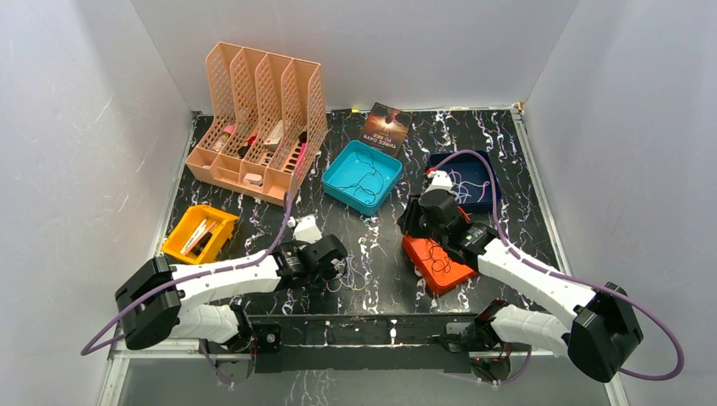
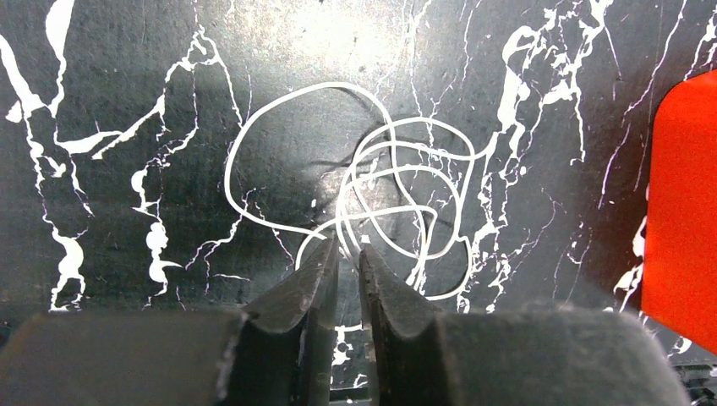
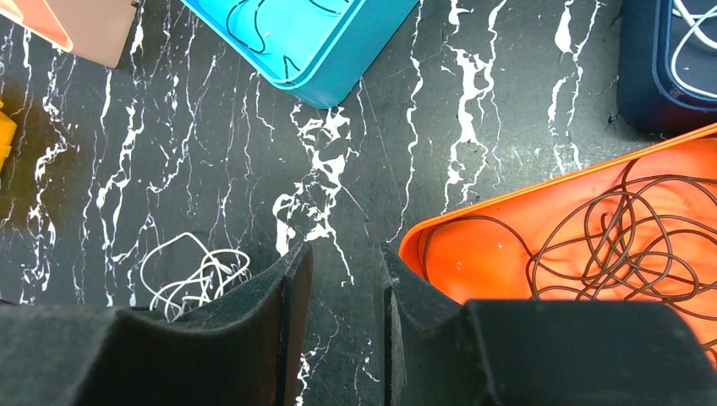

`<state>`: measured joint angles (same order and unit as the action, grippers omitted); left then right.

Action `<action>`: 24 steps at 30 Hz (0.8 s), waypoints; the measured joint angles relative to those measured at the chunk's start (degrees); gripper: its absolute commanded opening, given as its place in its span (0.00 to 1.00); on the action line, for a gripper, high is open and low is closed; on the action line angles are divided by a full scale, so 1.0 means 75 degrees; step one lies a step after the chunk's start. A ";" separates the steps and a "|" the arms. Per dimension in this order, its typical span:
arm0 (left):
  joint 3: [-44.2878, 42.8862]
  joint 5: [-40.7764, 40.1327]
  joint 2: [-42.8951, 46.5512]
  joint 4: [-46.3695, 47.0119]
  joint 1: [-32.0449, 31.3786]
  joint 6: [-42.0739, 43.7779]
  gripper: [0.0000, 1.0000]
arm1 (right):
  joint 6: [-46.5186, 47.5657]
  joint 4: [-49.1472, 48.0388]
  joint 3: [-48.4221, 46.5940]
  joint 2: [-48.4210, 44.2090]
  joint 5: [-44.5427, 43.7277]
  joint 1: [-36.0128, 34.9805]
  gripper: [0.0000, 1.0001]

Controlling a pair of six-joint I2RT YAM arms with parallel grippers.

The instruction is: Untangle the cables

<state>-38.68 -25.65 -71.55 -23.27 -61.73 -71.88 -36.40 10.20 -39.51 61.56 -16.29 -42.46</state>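
A tangled thin white cable [image 2: 380,194] lies on the black marbled table [image 2: 127,68], left of the orange tray [image 2: 685,211]. My left gripper [image 2: 348,245] is down at the tangle's near edge, its jaws nearly together with white strands running between the tips. In the top view it sits at centre front [image 1: 341,264]. My right gripper [image 3: 342,254] is open and empty above the table, between the white cable [image 3: 190,275] and the orange tray [image 3: 507,203]. That tray holds a coiled dark cable [image 3: 626,237].
A teal tray [image 1: 362,176] with a thin dark cable and a dark blue tray [image 1: 473,173] with a white cable stand behind. A peach file organizer [image 1: 258,118], a yellow bin [image 1: 200,233] and a book [image 1: 386,127] are at the back and left.
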 measured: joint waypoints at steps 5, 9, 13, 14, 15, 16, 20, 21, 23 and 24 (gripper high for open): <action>-0.0026 -0.0152 -0.0087 -0.0003 0.0000 0.0152 0.02 | 0.0026 0.0000 0.0000 0.0041 0.0052 0.0000 0.41; -0.0262 -0.0399 -0.0105 -0.0134 0.0003 0.0458 0.00 | 0.0061 -0.0038 0.0000 0.0044 0.0157 0.0000 0.40; -0.0702 -0.0726 -0.0099 -0.0184 0.0003 0.1078 0.00 | 0.0079 -0.0484 0.0125 -0.0009 0.0510 0.0000 0.40; -0.0790 -0.0784 -0.0087 -0.0154 0.0006 0.1268 0.00 | 0.0079 -0.0600 0.0207 -0.0052 0.0612 0.0000 0.40; -0.0842 -0.0819 -0.0058 -0.0119 0.0006 0.1451 0.00 | 0.0085 -0.0758 0.0323 -0.0111 0.0749 0.0000 0.40; -0.0868 -0.0866 0.0003 -0.0050 0.0006 0.1679 0.00 | 0.0093 -0.0868 0.0420 -0.0160 0.0892 0.0000 0.40; -0.0877 -0.0935 0.0449 0.0137 0.0017 0.2486 0.00 | 0.0265 -0.1265 0.0574 -0.0201 0.1507 0.0000 0.42; -0.0877 -0.0935 0.0606 0.0216 0.0017 0.2690 0.00 | 0.0329 -0.1396 0.0592 -0.0204 0.1679 0.0000 0.43; -0.0877 -0.0933 0.0915 0.0425 0.0026 0.3031 0.00 | 0.0481 -0.1623 0.0606 -0.0204 0.2040 0.0000 0.46; -0.0877 -0.0924 0.1105 0.0580 0.0044 0.3255 0.00 | 0.0580 -0.1827 0.0615 -0.0204 0.2311 -0.0003 0.48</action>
<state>-45.25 -32.58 -63.26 -18.92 -61.41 -47.46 -32.05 -3.51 -34.89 60.03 1.04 -42.48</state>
